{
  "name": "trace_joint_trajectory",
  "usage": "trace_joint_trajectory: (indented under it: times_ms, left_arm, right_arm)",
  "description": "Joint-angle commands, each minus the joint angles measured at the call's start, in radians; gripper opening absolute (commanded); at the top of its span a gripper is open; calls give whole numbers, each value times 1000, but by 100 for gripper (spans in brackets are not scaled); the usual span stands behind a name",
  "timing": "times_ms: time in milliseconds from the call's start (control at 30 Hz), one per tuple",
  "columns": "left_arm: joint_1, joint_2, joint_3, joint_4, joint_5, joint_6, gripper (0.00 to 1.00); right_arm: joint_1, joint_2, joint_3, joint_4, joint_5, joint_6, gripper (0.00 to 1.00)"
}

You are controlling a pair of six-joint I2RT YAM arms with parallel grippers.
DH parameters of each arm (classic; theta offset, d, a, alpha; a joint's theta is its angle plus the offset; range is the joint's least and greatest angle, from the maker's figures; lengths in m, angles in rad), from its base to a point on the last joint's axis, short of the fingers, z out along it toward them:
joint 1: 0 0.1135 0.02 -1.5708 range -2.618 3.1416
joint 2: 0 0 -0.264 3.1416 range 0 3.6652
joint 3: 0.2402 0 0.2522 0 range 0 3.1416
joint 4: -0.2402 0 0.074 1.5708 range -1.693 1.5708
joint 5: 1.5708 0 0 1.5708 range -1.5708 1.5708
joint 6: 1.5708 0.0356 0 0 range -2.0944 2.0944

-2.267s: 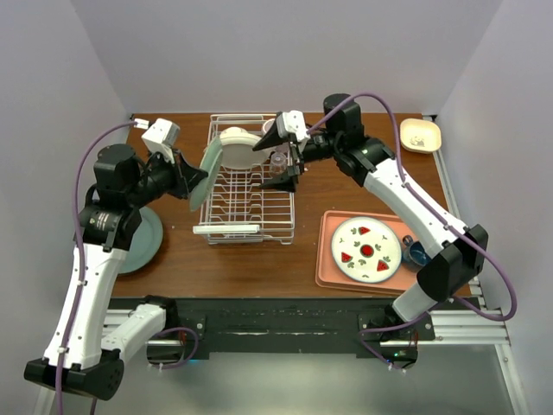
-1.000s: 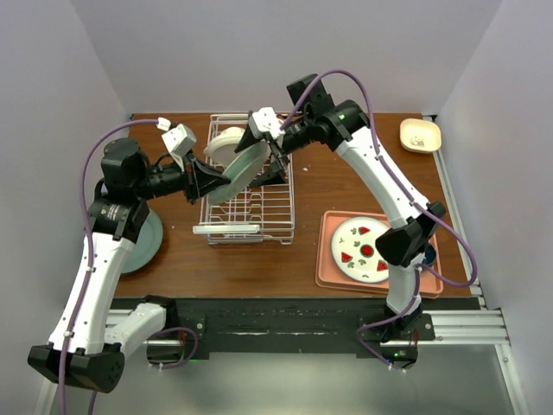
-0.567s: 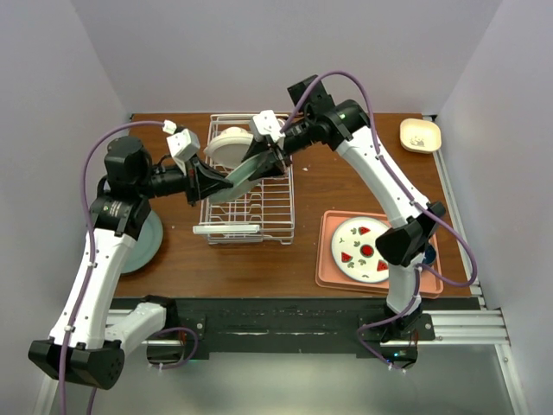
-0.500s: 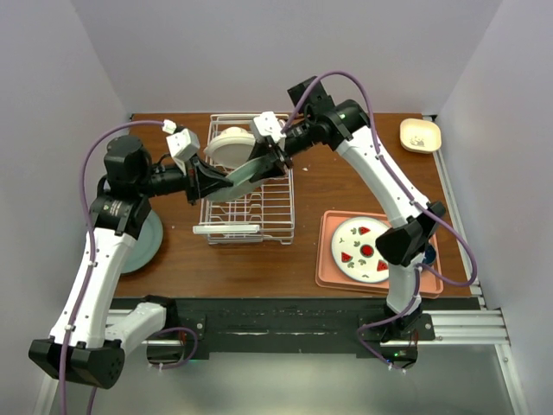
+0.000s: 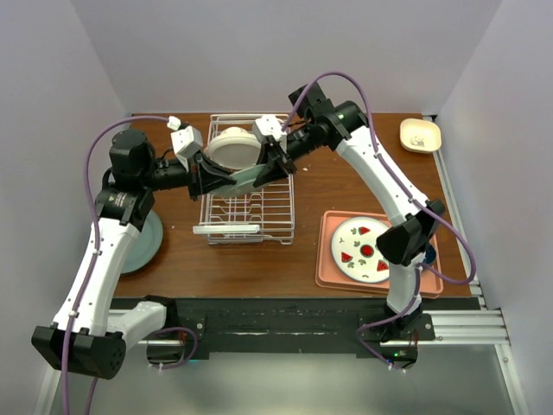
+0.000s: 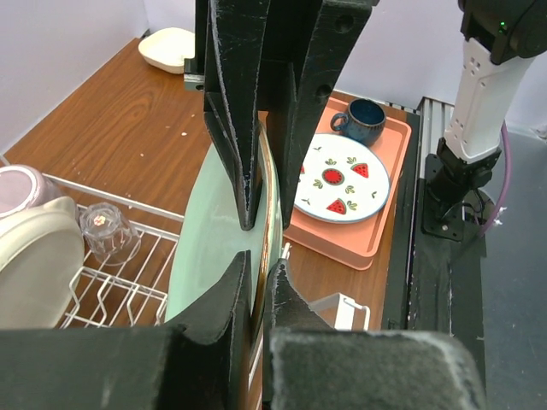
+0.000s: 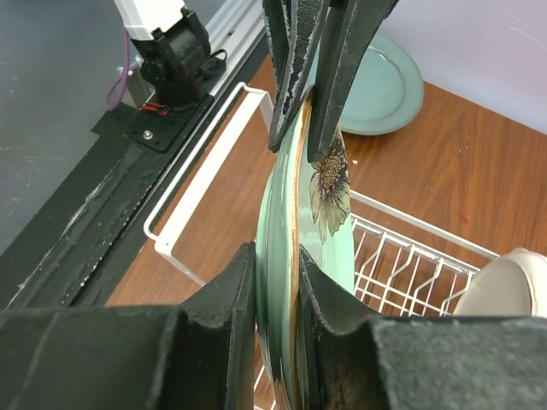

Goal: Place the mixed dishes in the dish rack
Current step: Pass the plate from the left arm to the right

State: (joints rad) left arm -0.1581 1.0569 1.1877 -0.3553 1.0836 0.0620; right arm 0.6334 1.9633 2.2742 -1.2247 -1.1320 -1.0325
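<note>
Over the dish rack, in the middle of the table, a pale green plate stands on its edge and leans a little. Two grippers pinch it at the same time. The left gripper is clenched on the plate's left rim. The right gripper is clenched on its right rim. One side of the plate has a flower picture. I cannot tell if its bottom edge touches the wires.

A white bowl sits at the far end of the rack, with a small clear glass just beside it. A second green plate lies flat on the table to the left, apart from the rack. To the right, a pink tray holds a plate with red fruit pictures and a blue mug.
</note>
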Motion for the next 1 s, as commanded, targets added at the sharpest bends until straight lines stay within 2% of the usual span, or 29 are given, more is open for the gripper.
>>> trace_joint_trajectory:
  times_ms: [0,67,200,233,300,333,367,433,533,733,867,967]
  left_arm:
    - [-3,14,66,154,-243,-117,0]
    - [-3,15,69,154,-290,-131,0]
    - [-3,8,69,164,-394,-163,2]
    - [-3,6,70,167,-416,-171,15]
    - [-3,3,81,154,-471,-182,29]
    - [-3,3,85,153,-493,-188,47]
    - [-3,3,95,151,-520,-197,55]
    - [-3,-1,102,144,-573,-206,68]
    - [-3,-9,101,151,-622,-218,80]
    - [-3,-11,107,115,-792,-257,87]
    - [-1,-43,115,58,-959,-301,89]
    - [-1,-90,101,10,-1143,-326,91]
  right_arm:
    - [22,-30,-28,250,3,144,0]
    - [22,-46,-51,329,-17,190,0]
    - [15,-107,-206,542,-77,400,0]
    - [15,-124,-247,680,-80,455,0]
    - [14,-176,-358,815,-86,590,0]
    - [12,-187,-384,914,-91,623,0]
    - [14,-198,-399,947,-97,650,0]
    - [9,-193,-409,996,-118,704,0]
    - [8,-182,-406,1037,-126,747,0]
    - [-1,-162,-438,1230,-112,934,0]
    - [-18,-141,-475,1422,-75,1117,0]
    - [-41,-119,-507,1540,-63,1221,0]
